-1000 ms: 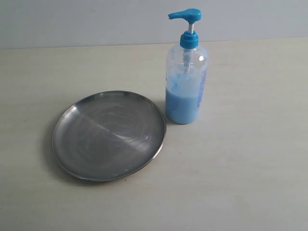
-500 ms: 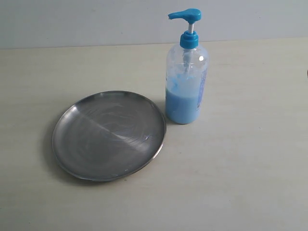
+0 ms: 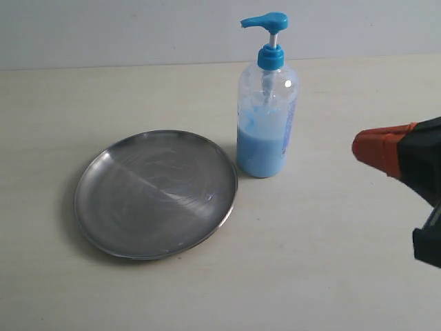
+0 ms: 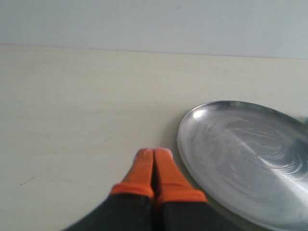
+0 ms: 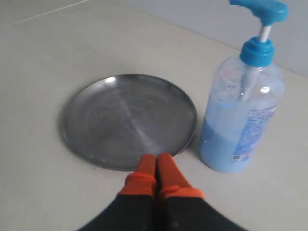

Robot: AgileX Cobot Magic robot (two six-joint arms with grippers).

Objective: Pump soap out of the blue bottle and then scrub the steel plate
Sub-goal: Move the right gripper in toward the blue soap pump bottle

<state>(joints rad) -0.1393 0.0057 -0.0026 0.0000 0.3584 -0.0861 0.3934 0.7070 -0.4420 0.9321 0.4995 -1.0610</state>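
Note:
The steel plate (image 3: 156, 193) lies flat on the table, left of centre, dull and scuffed. Just right of it stands the blue bottle (image 3: 267, 124), upright, with its blue pump head (image 3: 266, 22) raised and pale blue soap (image 3: 261, 152) filling its lower part. My right gripper (image 3: 357, 147) enters from the right edge, orange fingers pressed together, empty, well right of the bottle. In the right wrist view the shut gripper (image 5: 157, 158) points between plate (image 5: 130, 118) and bottle (image 5: 240, 120). My left gripper (image 4: 154, 152) is shut and empty beside the plate (image 4: 250, 154).
A pale wooden tabletop (image 3: 331, 262) stretches around the plate and bottle. A grey wall (image 3: 138, 27) rises behind the table's far edge.
My right gripper has come into the exterior view from the right edge; it was out of sight before. Plate and bottle have not moved.

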